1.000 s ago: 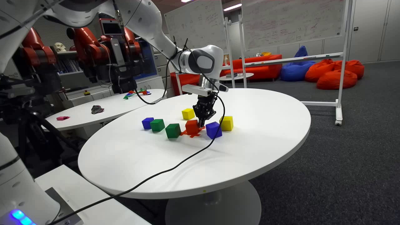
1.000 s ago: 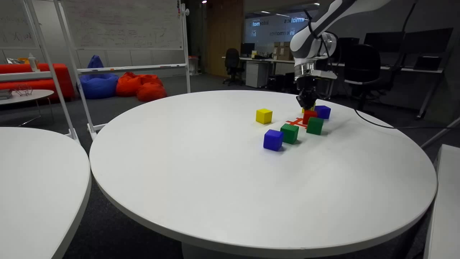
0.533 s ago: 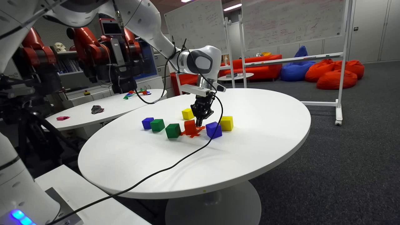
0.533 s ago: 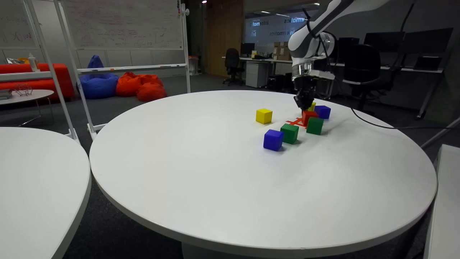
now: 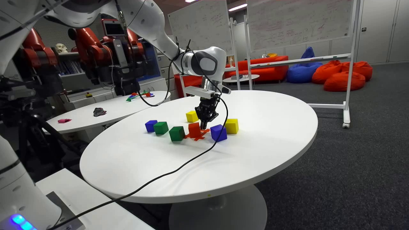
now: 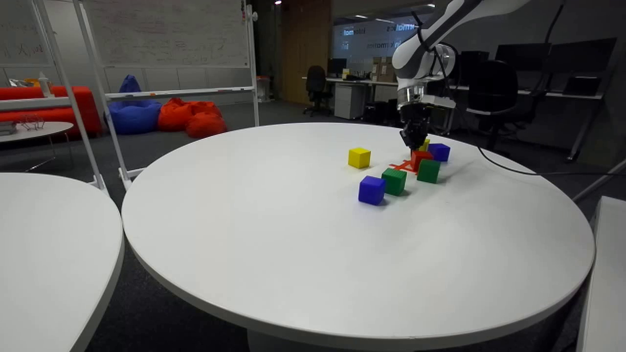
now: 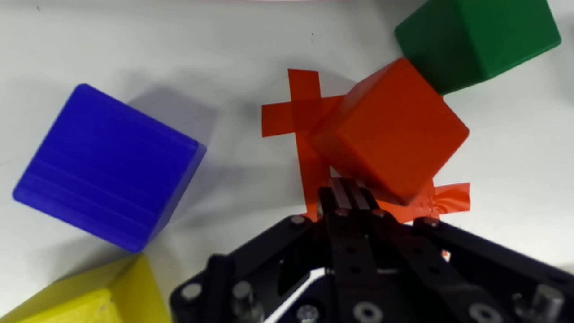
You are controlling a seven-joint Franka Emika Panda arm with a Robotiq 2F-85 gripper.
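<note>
Nudging, by the look of it: over the last second the red cube (image 7: 399, 134) slid and turned slightly toward a green cube (image 7: 484, 40), pincer (image 7: 349, 190) shifting along; both static since. Pincer is pressed together, nothing between the tips, right at red's side; contact or hairline gap, can't tell. Red cube sits on the red tape (image 7: 309, 152), skewed to it. Likely a push, not a pick, so just a small position tweak. Count on table (image 6: 269, 244): 1 red, 2 green, 2 blue cubes (image 6: 371, 190), 2 yellow cubes (image 6: 359, 158).
</note>
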